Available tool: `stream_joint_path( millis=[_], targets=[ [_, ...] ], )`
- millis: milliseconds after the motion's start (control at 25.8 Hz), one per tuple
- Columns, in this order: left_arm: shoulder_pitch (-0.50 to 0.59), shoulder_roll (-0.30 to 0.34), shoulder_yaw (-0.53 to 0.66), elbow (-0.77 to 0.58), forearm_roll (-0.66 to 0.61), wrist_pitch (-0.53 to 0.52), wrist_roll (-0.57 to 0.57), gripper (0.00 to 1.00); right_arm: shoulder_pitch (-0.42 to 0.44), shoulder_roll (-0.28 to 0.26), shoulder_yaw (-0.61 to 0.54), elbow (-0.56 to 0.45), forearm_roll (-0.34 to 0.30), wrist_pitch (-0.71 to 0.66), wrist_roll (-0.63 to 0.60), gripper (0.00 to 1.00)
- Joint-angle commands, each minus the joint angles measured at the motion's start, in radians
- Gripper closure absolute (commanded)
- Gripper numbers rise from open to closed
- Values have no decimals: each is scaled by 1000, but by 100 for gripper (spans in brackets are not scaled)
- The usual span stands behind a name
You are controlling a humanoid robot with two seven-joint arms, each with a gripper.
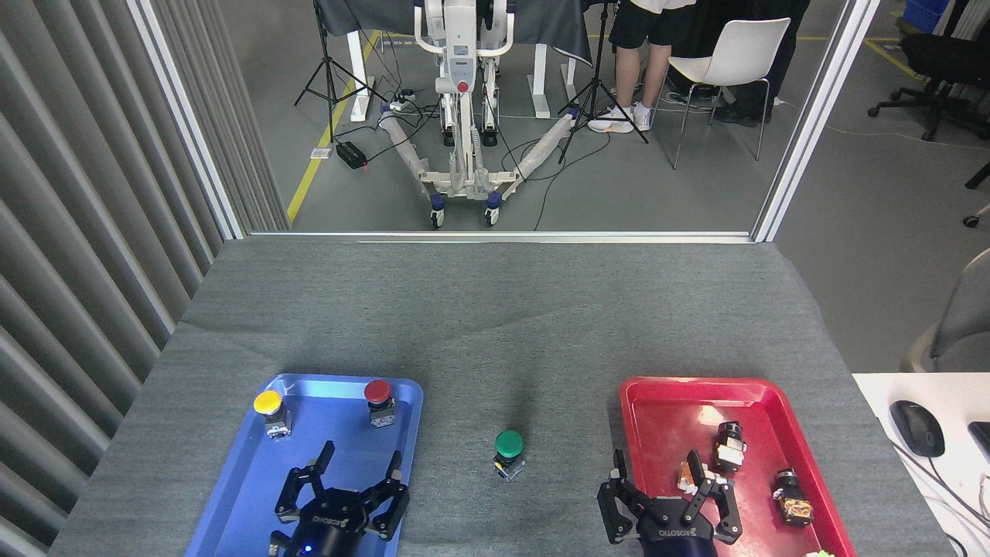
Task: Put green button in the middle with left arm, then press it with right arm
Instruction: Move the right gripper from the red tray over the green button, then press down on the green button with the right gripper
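Observation:
The green button (509, 452) stands upright on the dark grey cloth in the middle (510, 348), between the two trays, with nothing touching it. My left gripper (361, 458) is open over the blue tray (247, 495), well to the left of the button. Over the left edge of the red tray (665, 402), to the button's right, my right gripper (657, 467) is open and holds nothing.
A yellow button (270, 411) and a red button (379, 401) stand at the back of the blue tray. Small parts (728, 444) lie in the red tray. A side table with a mouse (916, 428) is at the right. A person's legs (634, 77) and equipment are beyond the table.

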Motion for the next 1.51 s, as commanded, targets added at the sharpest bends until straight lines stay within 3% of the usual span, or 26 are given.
stream_joint_path(
  millis=[0,155,271,388,504,620,775,1473],
  targets=[
    [65,76,53,-80,54,14,12,0,-35,14,32,41,0,7,5,1],
    [67,87,63,-72,53,23,10,0,-75,34,75,84,0,1,5,5],
    [67,86,72,-72,54,23,10,0,-114,50,107,131,2,1,5,14],
    [67,86,72,-72,54,23,10,0,-149,68,140,180,3,1,5,33],
    [67,84,74,-72,54,23,10,0,-189,73,182,232,6,1,5,62],
    [65,84,74,-72,54,23,10,0,-221,89,214,278,11,1,6,83],
    [64,84,74,-72,56,23,10,0,-265,112,249,355,38,6,6,100],
    [61,78,76,-69,65,40,5,0,-308,126,274,545,37,65,5,100]
  ],
)
